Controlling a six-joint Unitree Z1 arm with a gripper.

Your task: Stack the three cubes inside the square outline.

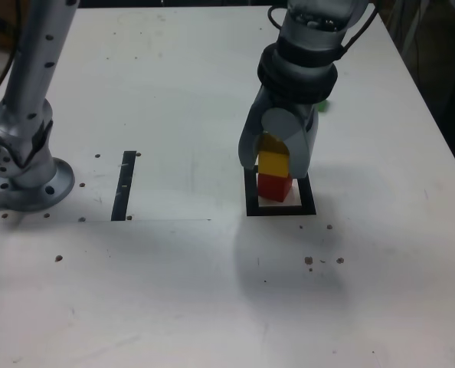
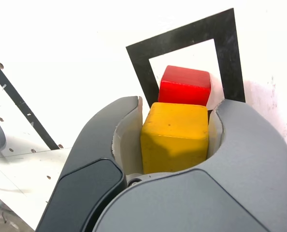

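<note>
gripper (image 1: 275,162) is clamped on the yellow cube (image 2: 175,137), sitting right on top of the red cube (image 1: 274,186) inside the square outline (image 1: 281,209)

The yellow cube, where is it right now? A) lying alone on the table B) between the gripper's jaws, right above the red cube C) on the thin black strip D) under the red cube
B: the yellow cube sits between the jaws of the gripper, directly over the red cube, which rests inside the square outline.
</note>
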